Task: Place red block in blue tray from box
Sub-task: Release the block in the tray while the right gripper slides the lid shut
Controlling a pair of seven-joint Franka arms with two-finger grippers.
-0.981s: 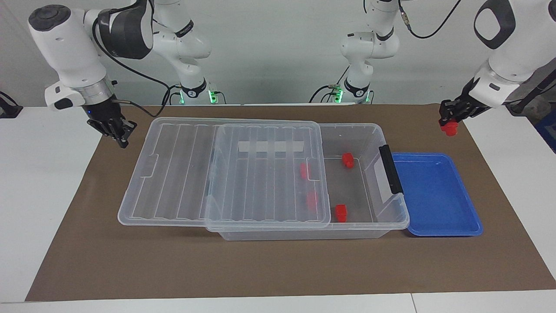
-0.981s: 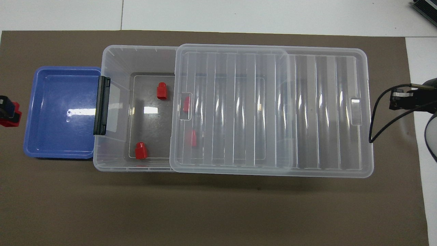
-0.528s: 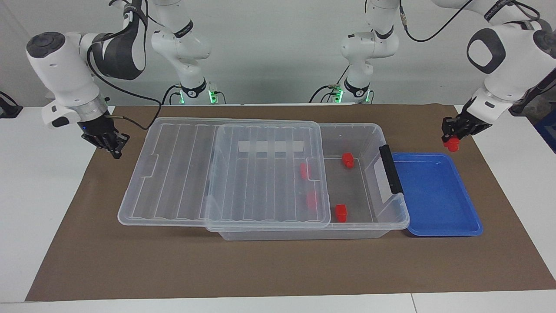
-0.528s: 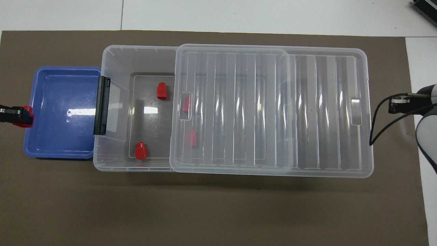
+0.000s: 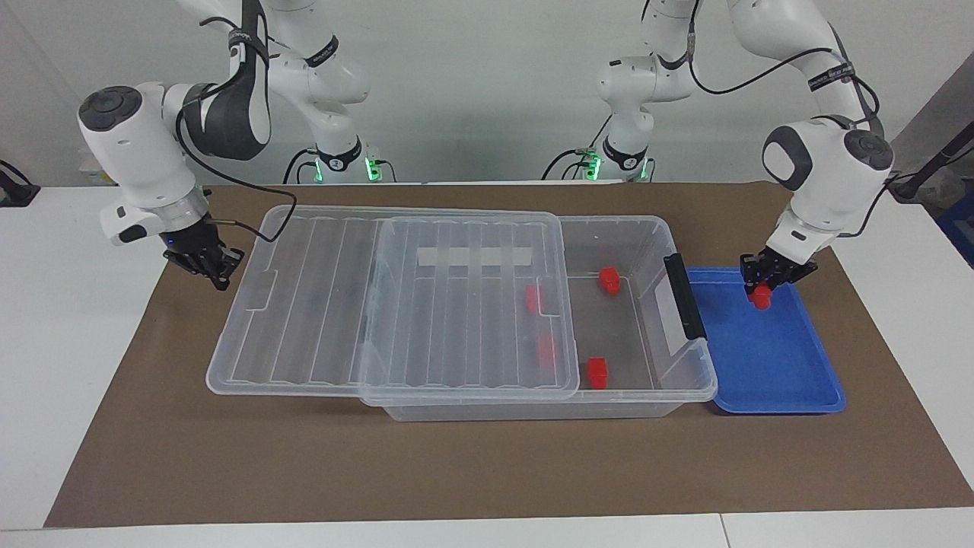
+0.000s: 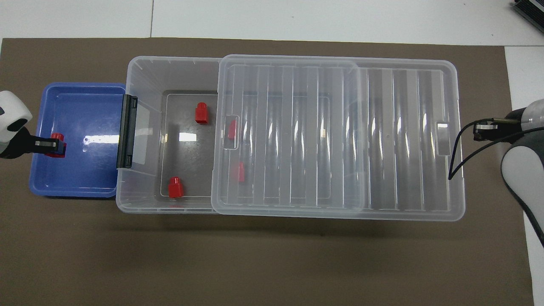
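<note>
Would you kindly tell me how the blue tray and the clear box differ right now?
The blue tray is shallow, opaque and lidless; the box is deep, clear and larger, half covered by its slid-back lid. Over the tray, the left gripper holds one red block; the box holds four. Both are rectangular plastic.

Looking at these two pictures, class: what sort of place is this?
Probably a robotics lab: two white robot arms work at a table with a brown mat, with a clear box and blue tray laid out.

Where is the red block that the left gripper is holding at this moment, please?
The red block is clamped in the left gripper, low over the blue tray at the left arm's end of the table, beside the box.
</note>
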